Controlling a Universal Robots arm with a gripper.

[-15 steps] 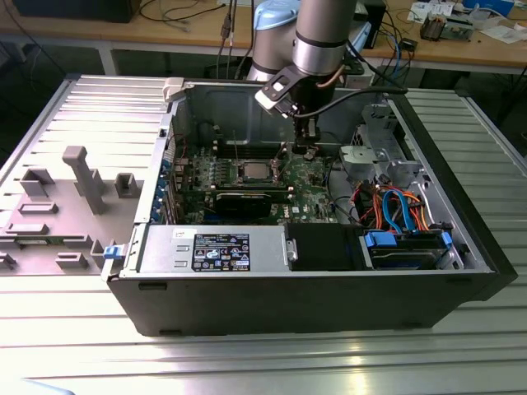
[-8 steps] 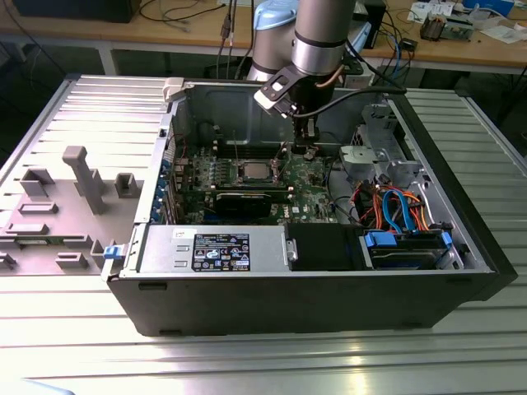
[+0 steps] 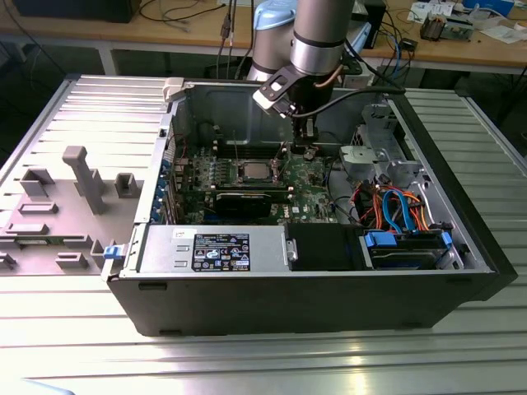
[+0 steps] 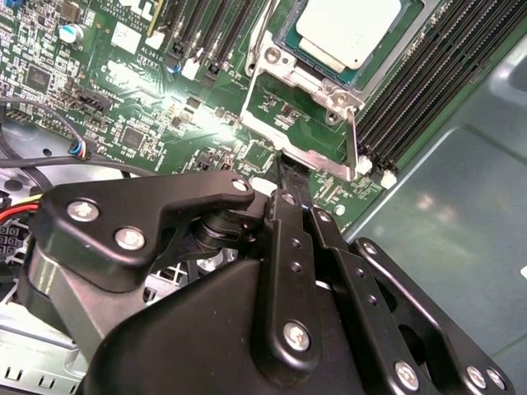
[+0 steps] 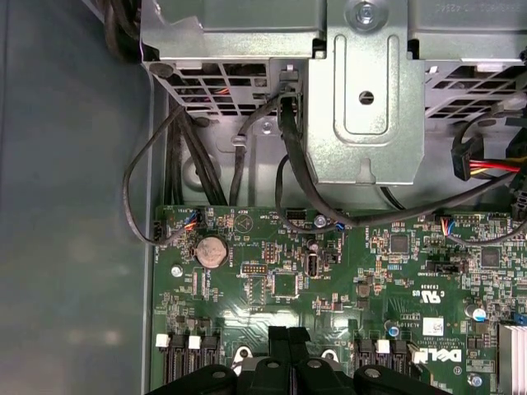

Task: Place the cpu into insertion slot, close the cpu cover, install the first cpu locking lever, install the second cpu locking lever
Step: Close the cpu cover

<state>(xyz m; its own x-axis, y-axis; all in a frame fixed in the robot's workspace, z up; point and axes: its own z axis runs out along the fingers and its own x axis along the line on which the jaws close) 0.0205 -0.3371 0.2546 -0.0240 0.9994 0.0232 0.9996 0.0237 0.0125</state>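
A black computer case (image 3: 329, 304) is being shown lying open on a ribbed metal table (image 3: 247, 362), and the arm (image 3: 317, 33) is being held down inside it, over the green circuit board (image 3: 309, 174). In the second wrist view the gripper (image 4: 284, 169) is being held low over the board with its jaws drawn together, no gap being left between the tips. The tips are being kept right at the near edge of the cpu cover (image 4: 309, 152); whether that thin edge is being pinched cannot be told. The cover is being left swung off the socket, and the green board is being seen through its square window. Just beyond the cover, the cpu (image 4: 350, 29) is being held flat in the insertion slot (image 4: 290, 45), its dull silver top uncovered, beside the long black memory slots (image 4: 428, 90).
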